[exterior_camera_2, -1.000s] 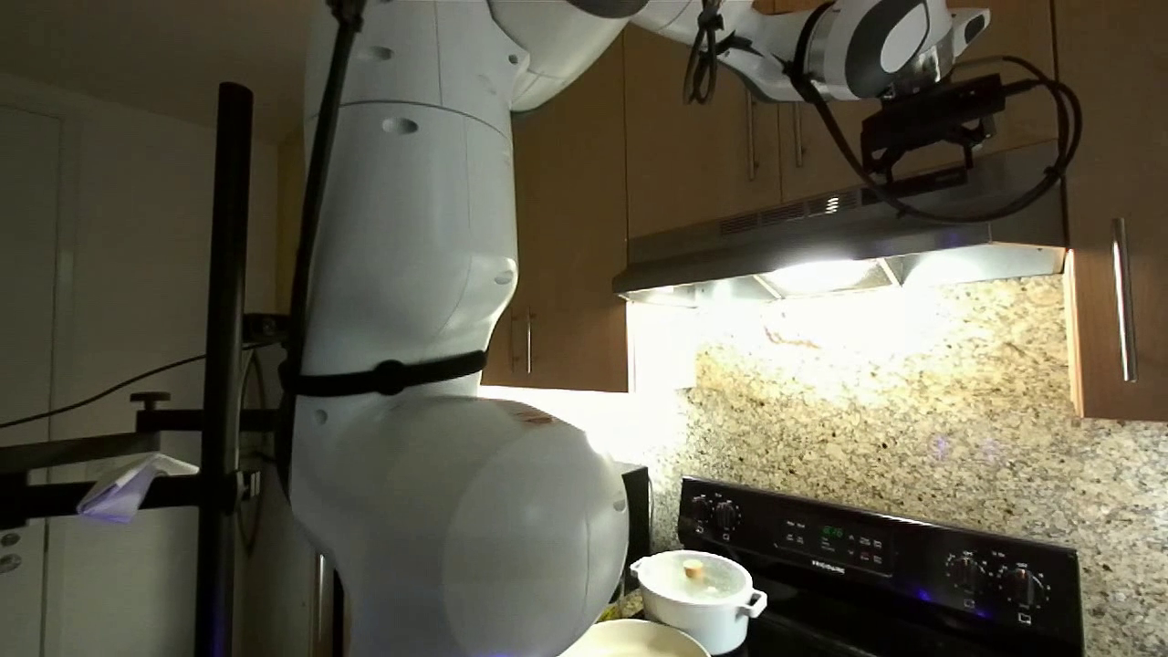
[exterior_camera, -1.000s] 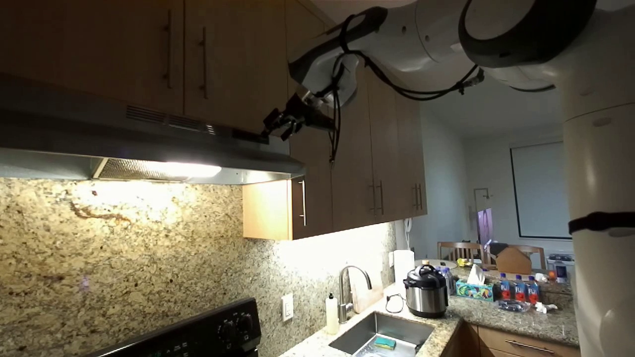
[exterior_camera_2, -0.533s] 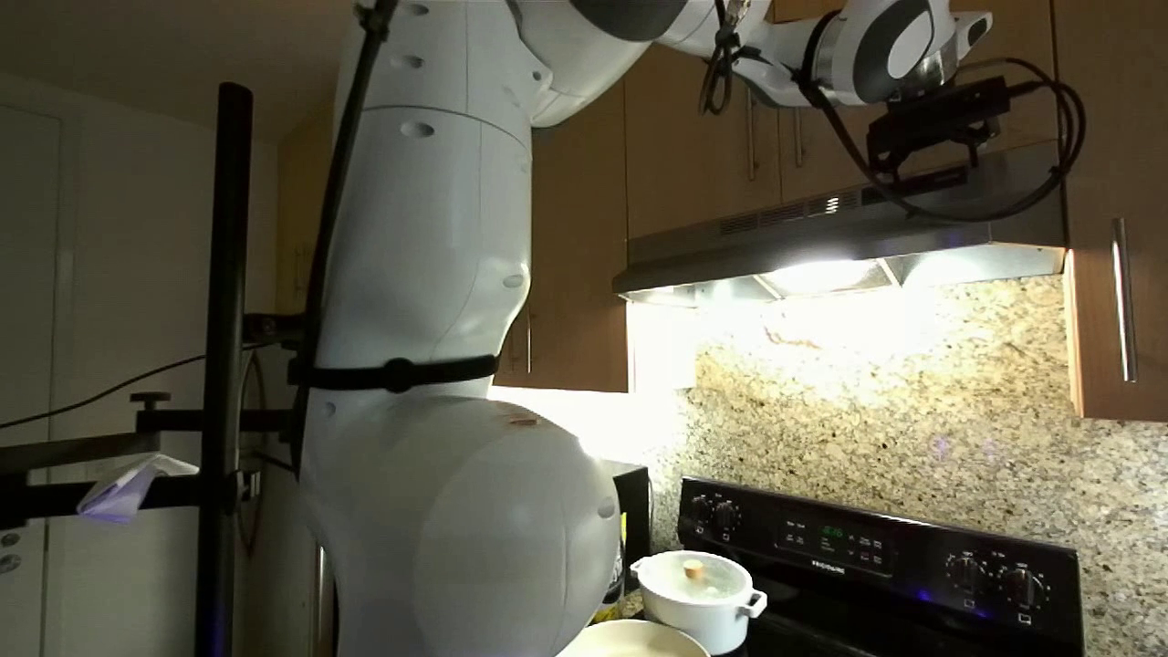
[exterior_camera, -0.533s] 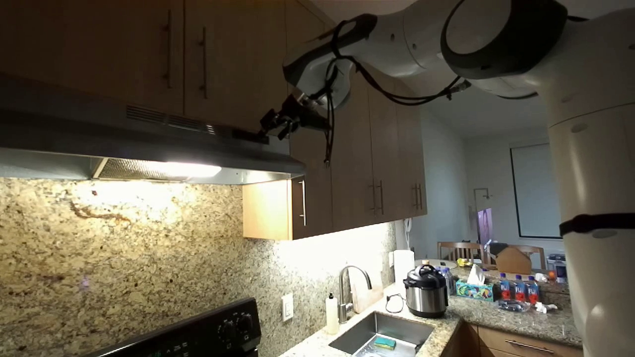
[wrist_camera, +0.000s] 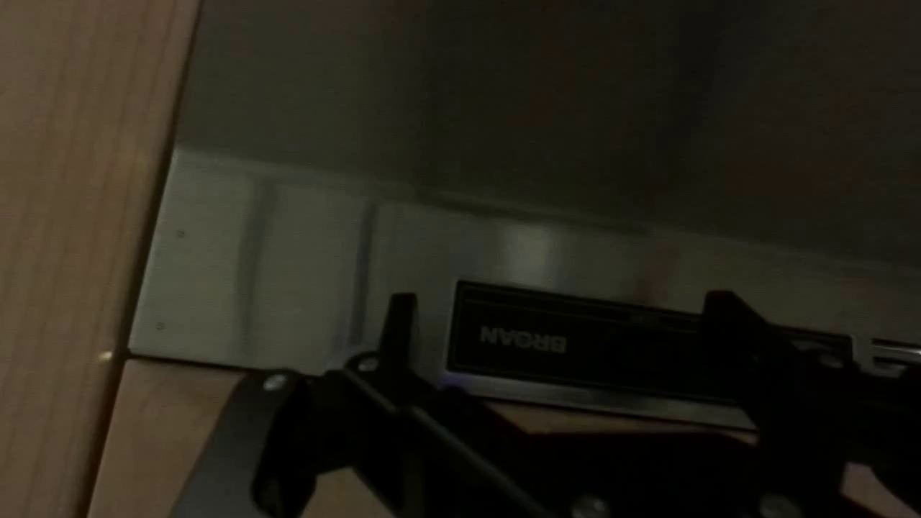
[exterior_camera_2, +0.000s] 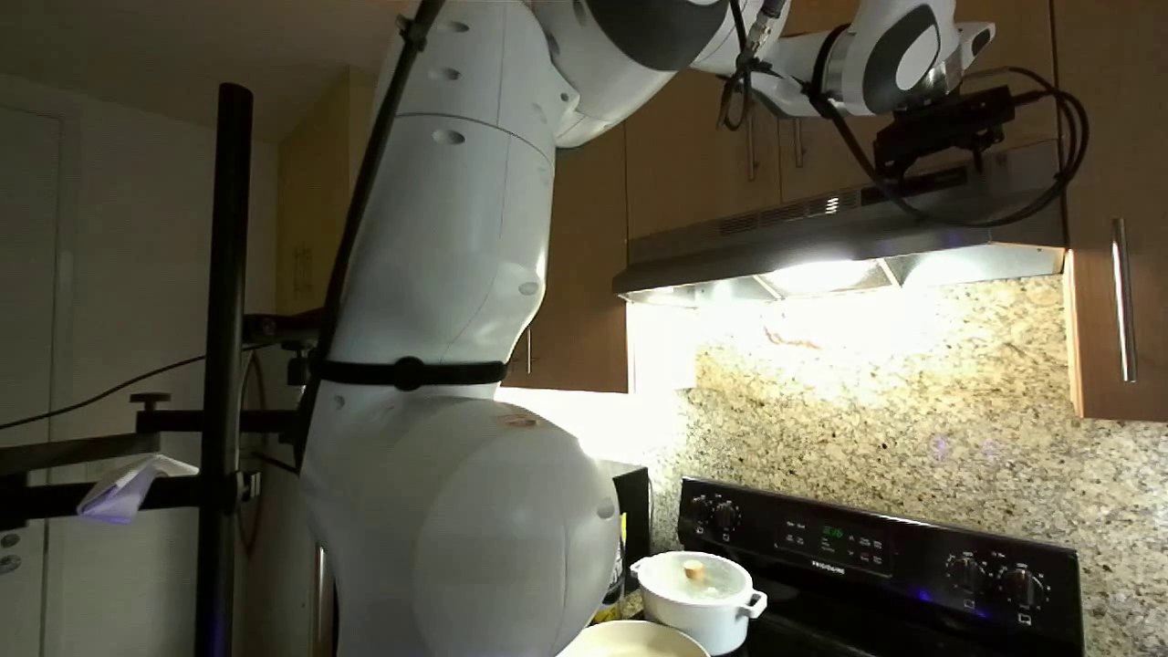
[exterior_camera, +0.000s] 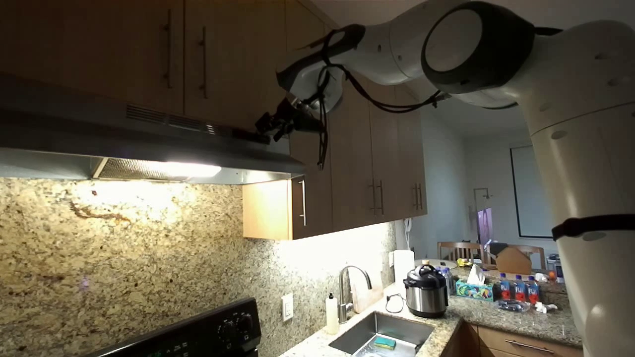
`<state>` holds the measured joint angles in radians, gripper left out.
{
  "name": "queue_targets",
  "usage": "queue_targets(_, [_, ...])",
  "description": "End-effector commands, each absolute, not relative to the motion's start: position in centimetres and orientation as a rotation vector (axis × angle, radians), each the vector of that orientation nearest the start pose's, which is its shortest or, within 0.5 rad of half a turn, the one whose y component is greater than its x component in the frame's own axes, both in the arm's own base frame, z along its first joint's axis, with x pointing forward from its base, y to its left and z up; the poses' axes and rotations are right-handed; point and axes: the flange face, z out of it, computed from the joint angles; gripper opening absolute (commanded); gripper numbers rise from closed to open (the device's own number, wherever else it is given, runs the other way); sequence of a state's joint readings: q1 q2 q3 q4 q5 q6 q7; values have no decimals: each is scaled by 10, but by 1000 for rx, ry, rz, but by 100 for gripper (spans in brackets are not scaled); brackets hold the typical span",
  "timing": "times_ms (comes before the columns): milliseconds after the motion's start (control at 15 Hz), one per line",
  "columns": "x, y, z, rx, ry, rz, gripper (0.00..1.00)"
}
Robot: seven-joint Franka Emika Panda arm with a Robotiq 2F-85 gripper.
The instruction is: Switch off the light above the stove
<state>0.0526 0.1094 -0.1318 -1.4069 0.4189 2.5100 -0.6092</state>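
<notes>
The gripper (wrist_camera: 561,298), spread, hovers by the black panel (wrist_camera: 575,339) at the upper edge of the hood (exterior_camera_2: 776,251), a finger (wrist_camera: 730,324) hiding part of it; the light (exterior_camera: 193,170) glows below. In an exterior view a cable (exterior_camera_2: 1062,175) hangs before the hood's corner; a pressure cooker (exterior_camera: 426,297) stands near a corner of the counter (exterior_camera: 526,320)

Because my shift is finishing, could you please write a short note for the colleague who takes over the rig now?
Black two-finger gripper: open, at the black rectangular BROAN panel; contact unclear.
Things: white light glowing under the grey metal range hood; panel on hood's front; switch not discernible.
Done: gripper is near panel; light not yet off.
Left: press the switch, probably on that panel.
</notes>
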Motion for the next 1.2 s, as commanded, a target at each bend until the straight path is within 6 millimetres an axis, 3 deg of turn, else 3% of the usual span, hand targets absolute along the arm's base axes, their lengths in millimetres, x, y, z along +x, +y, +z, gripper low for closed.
queue_targets(0, [635,-45,761,-2652,-450,-1593,100])
queue_targets(467, [637,-47,756,-2640,-441,-1579,100])
queue_targets(1133, [640,-57,767,-2627,-435,-1627,100])
